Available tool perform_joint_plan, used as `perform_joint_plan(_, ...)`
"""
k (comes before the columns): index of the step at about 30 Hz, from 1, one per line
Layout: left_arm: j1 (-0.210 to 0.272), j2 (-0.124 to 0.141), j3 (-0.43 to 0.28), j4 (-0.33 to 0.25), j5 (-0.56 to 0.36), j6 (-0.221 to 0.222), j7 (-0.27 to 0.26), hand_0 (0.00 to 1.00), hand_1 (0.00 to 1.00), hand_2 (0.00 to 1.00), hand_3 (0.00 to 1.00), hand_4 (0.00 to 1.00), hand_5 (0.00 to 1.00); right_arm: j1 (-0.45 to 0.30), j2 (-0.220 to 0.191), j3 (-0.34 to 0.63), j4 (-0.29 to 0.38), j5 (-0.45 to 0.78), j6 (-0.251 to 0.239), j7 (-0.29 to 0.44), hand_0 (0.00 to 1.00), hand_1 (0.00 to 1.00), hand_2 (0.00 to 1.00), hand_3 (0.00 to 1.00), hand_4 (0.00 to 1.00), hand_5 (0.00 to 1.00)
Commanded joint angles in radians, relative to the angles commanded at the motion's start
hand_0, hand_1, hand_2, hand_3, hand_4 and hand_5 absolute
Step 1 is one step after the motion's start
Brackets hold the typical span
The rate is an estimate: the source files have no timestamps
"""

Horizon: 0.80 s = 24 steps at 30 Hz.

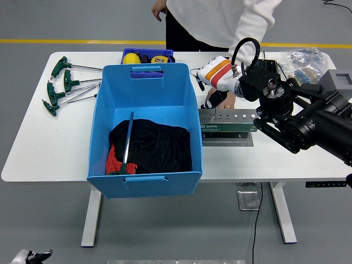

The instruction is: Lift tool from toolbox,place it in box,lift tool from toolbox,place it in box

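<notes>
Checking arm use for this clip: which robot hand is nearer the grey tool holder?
Right. The right hand hovers just beyond the grey tool holder, above its left end. The left hand is just in view at the bottom-left corner.

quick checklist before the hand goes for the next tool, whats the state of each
1. Right hand near the tool holder: ok, above its left end.
2. Hand empty: cannot tell, fingers hidden.
3. Blue bin open to receive: ok, a T-handle wrench already lies on the black cloth.
4. Workspace free: not ok, a person's hand rests at the holder.
5. Spare T-handle wrenches: ok, far left on the table.
6. Left hand: just in view at the bottom-left corner.
</notes>
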Motion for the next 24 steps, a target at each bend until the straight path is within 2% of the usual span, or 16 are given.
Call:
perform_joint_plan(9,0.000,0.000,-0.001,0.000,0.000,0.003,-0.002,0.738,0.707,0.696,0.654,0.670,0.621,-0.016,0.007,-0.013,-0.016,0.017,0.014,-0.006,0.678,0.484,0.511,0.452,0.943,0.522)
perform_joint_plan(10,0.000,0.000,-0.001,0.000,0.000,0.003,-0.001,0.735,0.701,0.695,0.653,0.670,0.623,-0.017,0.007,-0.014,-0.018,0.017,0.015,-0.006,0.675,0.464,0.487,0.428,0.942,0.525)
perform_joint_plan(15,0.000,-0.001,0.000,0.000,0.000,0.003,-0.001,0.735,0.701,0.695,0.653,0.670,0.623,-0.019,0.003,-0.017,-0.022,0.014,0.018,-0.007,0.675,0.464,0.487,0.428,0.942,0.525)
perform_joint_plan(16,0.000,0.000,0.004,0.000,-0.003,0.003,-0.001,0.734,0.702,0.695,0.654,0.668,0.622,-0.019,0.001,-0.017,-0.024,0.014,0.018,-0.007,0.673,0.452,0.482,0.410,0.957,0.559)
perform_joint_plan(24,-0.001,0.000,0.003,0.000,-0.003,0.002,-0.001,0.731,0.700,0.694,0.653,0.666,0.619,-0.025,-0.007,-0.025,-0.032,0.015,0.022,-0.006,0.672,0.447,0.480,0.409,0.958,0.566)
